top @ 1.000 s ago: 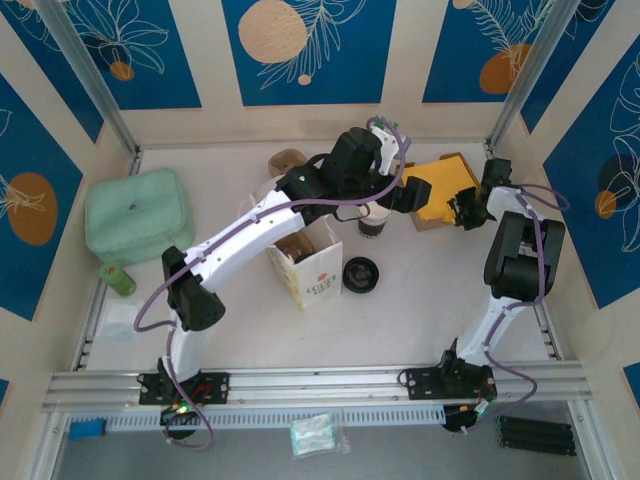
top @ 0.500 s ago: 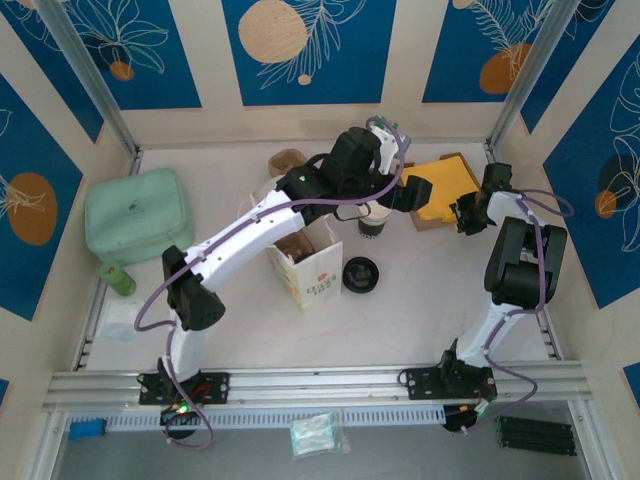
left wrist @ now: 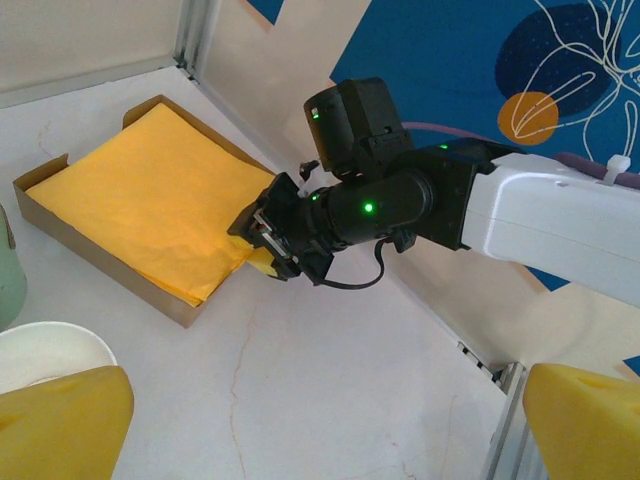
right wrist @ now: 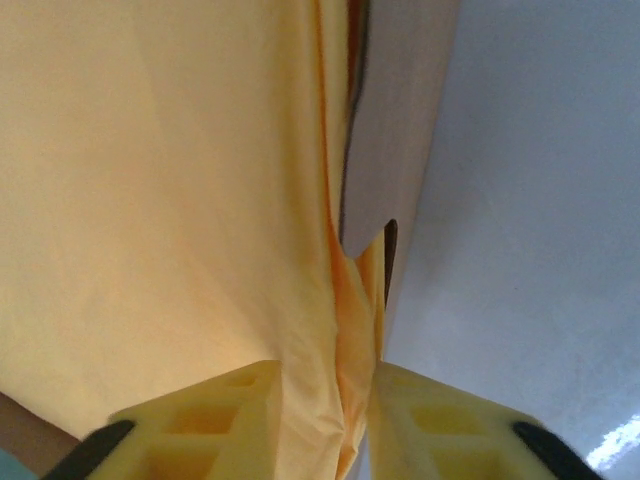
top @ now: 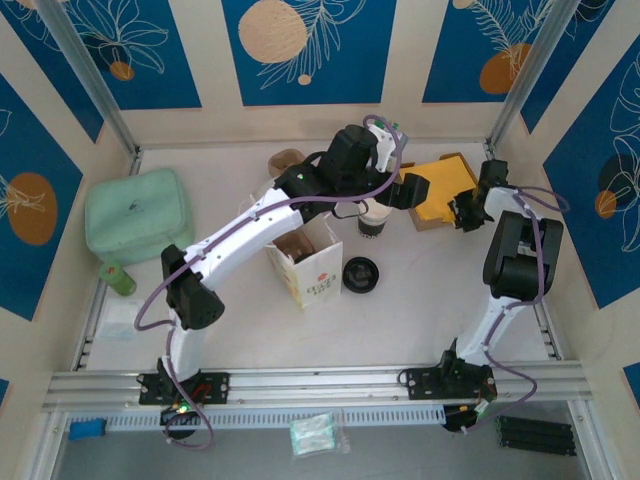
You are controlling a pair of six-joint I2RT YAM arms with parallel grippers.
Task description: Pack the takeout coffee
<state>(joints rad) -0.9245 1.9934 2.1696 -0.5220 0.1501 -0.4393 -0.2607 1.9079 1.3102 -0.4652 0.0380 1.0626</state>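
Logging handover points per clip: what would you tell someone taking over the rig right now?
Arms: left jaws wide open high above the table, not gripping the takeout coffee; right jaws shut on a fold of the yellow paper in the cardboard tray.
Things: the coffee stands unlidded on the table beside the open paper bag; the black lid lies loose nearby.
Done: coffee not yet in the bag.
Left: grasp the cup, probably lid it, bag it.
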